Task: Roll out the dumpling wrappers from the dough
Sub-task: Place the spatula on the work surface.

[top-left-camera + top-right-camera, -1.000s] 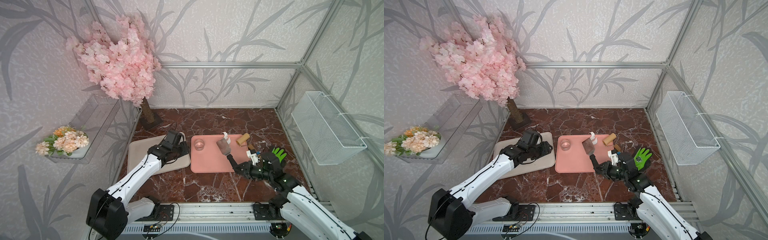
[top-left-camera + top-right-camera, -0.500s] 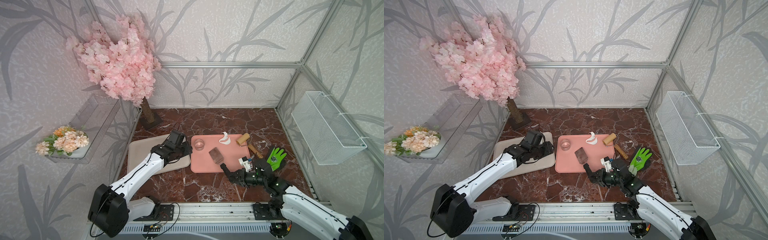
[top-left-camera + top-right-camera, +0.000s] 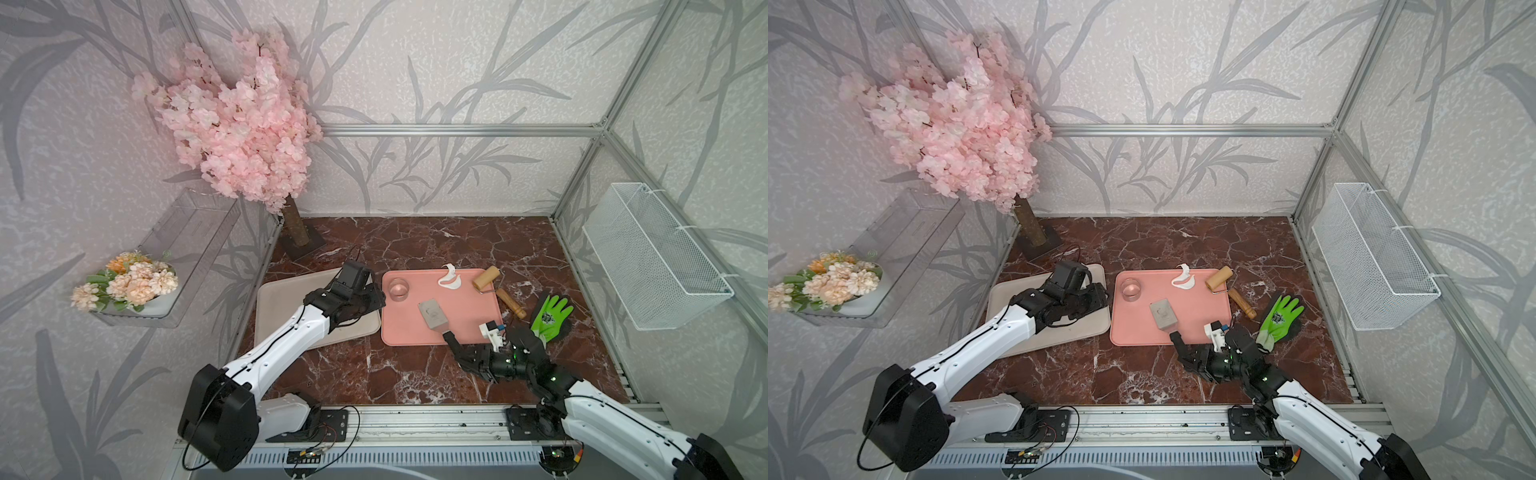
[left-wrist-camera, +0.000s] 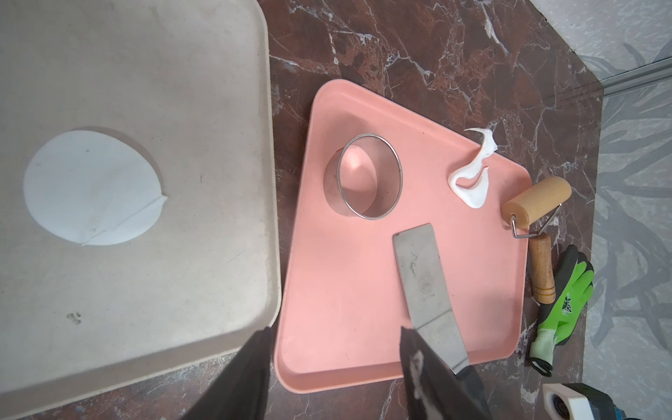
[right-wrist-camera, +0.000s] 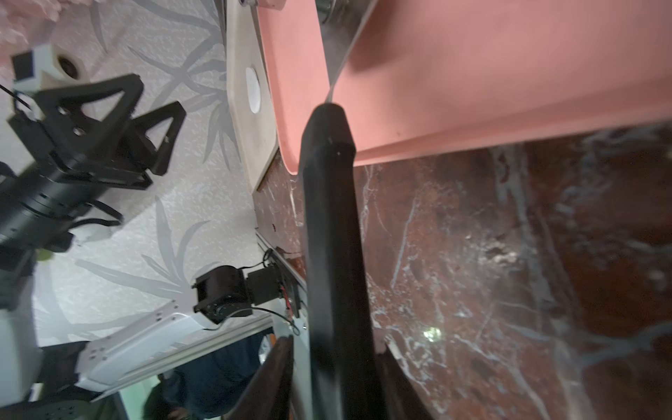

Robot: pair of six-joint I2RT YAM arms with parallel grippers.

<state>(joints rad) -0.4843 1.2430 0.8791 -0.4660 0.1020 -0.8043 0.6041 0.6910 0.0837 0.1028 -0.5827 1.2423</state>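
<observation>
Top views: found left arm (image 3: 291, 332) spread over beige tray (image 3: 278, 303), hiding its middle. Noted pink tray (image 3: 407, 328) carrying ring cutter (image 3: 398, 288), dough scrap (image 3: 450, 281) and spatula (image 3: 432, 314), blade lowered since a second ago. Logged roller (image 3: 486, 278), green glove (image 3: 550, 316) alongside.

Left wrist: saw dumpling wrapper (image 4: 92, 187) on beige tray; left gripper (image 4: 334, 331) spread apart, empty.

Right wrist: caught right gripper (image 5: 336, 342) straddling spatula handle; could not tell whether clamped.

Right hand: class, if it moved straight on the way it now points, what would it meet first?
The black spatula handle, lying between the fingers of the right hand. Past that, probably the near rim of the pink tray; depth there is unclear.
</observation>
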